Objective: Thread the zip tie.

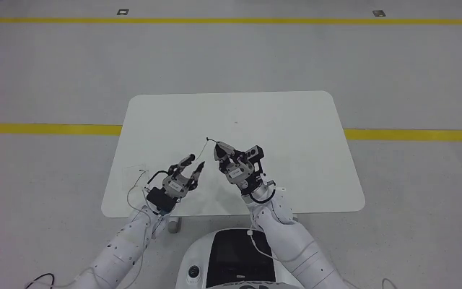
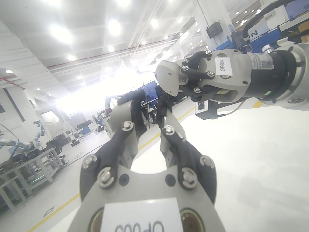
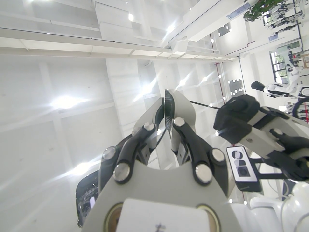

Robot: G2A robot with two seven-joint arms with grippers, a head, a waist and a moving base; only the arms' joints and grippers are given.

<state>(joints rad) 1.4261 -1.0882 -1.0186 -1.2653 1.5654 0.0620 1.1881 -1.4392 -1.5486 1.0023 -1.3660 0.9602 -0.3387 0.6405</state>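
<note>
At frame centre the tie (image 1: 208, 140) is clamped in the right hand (image 1: 219, 149) above the surface (image 1: 289, 130), seemingly so its tail can be caught by the left hand (image 1: 197, 161), spread apart.

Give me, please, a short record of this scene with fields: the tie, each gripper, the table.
zip tie: thin black strip, held above the table
right gripper: shut on zip tie
left gripper: open, strip runs between its fingers
table: white, rounded corners
threading: cannot tell whether the tip is in the head
</note>
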